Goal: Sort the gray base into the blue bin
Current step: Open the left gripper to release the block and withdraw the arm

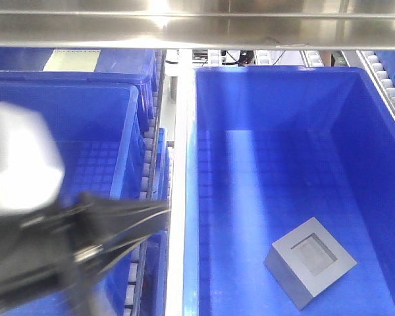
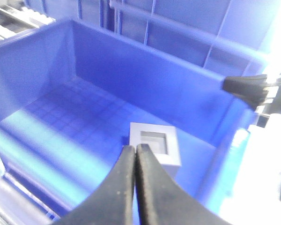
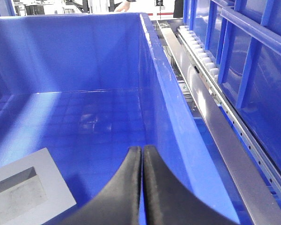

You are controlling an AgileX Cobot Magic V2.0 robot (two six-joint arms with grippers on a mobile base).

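The left gripper (image 2: 134,149) is seen in its wrist view with both black fingers pressed together at the tips, nothing being held between them. The right gripper (image 3: 142,150) is likewise closed, its two dark fingers meeting along a thin seam with nothing clamped.

In the front-facing view a black, blurred arm (image 1: 85,237) is shown at the lower left, its pointed fingers reaching toward the metal rail (image 1: 176,197) that separates the crates. Which arm this is cannot be told from that view alone.

The gray base (image 1: 311,261) is found lying on the gridded floor of the blue bin (image 1: 204,197), the large crate filling the right side of the worktop. The block is placed toward the near right corner of the bin floor, clear of the walls, with its square recess turned upward. It is touched by neither gripper. In the left wrist view the gray base (image 2: 155,143) is seen just beyond the closed fingertips, resting on the bin floor below them. In the right wrist view most of the top of the gray base (image 3: 28,192) is shown, at the lower left, beside the closed fingers.

A second blue crate (image 1: 105,131) is placed on the left side of the worktop, and a roller track (image 3: 201,56) is seen running alongside the bin.
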